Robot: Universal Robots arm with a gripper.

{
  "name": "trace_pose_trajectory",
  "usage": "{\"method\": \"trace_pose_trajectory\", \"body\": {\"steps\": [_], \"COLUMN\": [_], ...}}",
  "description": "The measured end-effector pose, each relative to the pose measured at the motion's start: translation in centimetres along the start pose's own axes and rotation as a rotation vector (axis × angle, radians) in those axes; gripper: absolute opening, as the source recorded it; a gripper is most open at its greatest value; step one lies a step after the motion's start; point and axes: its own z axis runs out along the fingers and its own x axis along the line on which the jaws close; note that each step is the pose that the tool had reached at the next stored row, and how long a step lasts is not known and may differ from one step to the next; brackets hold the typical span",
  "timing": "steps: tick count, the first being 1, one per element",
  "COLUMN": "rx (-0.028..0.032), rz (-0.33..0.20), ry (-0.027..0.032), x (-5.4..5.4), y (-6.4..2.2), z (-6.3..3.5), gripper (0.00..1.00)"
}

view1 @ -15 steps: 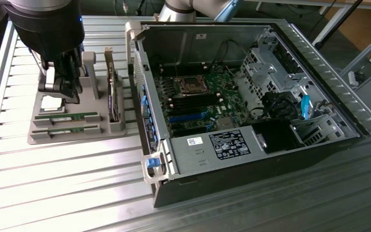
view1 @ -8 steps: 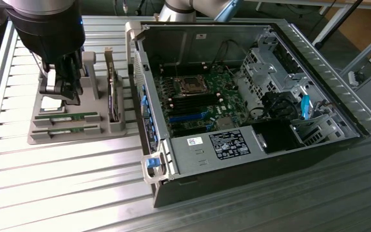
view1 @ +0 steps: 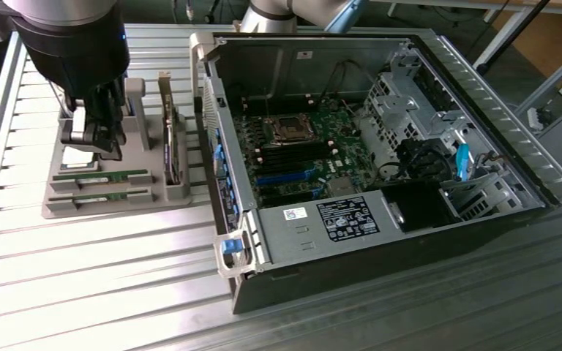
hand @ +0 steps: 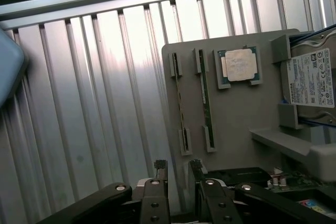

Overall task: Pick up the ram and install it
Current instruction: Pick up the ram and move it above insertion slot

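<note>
Two ram sticks, thin green boards, lie side by side in slots of a grey holder (view1: 115, 208) on the exterior view's left. One ram stick (view1: 100, 177) (hand: 181, 98) lies beside the other (view1: 100, 197) (hand: 206, 98). My gripper (view1: 96, 150) (hand: 178, 167) hangs above the holder's back part, apart from both sticks. Its fingers (hand: 160, 167) stand open with nothing between them. The open computer case (view1: 544, 201) lies to the exterior view's right, with the motherboard (view1: 335, 131) and its black memory slots (view1: 291, 157) exposed.
The holder also carries a square silver CPU (hand: 240, 65), an upright expansion card (view1: 170, 139) and a hard drive (hand: 312, 80). The case's raised side wall (view1: 225, 146) stands between the holder and the motherboard. Everything rests on a ribbed metal table (view1: 96, 278).
</note>
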Motion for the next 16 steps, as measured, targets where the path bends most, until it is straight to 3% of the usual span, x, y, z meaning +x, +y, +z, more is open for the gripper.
{"method": "trace_pose_trajectory", "body": {"steps": [16], "rx": [0.0000], "rz": [0.000], "ry": [0.0000], "x": [0.00], "y": [-0.02], "z": [0.72], "gripper": [0.29]}}
